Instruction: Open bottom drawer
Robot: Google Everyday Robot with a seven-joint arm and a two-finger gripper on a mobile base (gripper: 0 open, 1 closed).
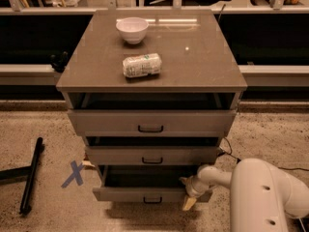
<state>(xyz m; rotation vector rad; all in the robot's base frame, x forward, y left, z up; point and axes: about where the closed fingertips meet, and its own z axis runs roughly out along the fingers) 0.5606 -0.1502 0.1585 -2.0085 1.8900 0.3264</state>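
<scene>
Ok so the bottom drawer (140, 193) is the lowest of three on this grey-brown cabinet, and it's pulled out toward the near side, enough that you can see the dark inside behind its front. Its little black handle (152, 200) sits at the centre of the front.

The end effector (187, 193) is right at the right end of that drawer front, low to the floor, touching or just about touching it. It's spread, not pinched on the front. The fat white arm (263, 192) comes in from the near right corner.

The middle drawer (152, 155) and top drawer (150, 122) are each out a bit too, with dark gaps above them.

On the counter (203, 57) there's a white bowl (132, 29) toward the far side and a crumpled packet (141, 65) lying nearer. On the floor to the left: a blue X (73, 173) and a black bar (31, 175).
</scene>
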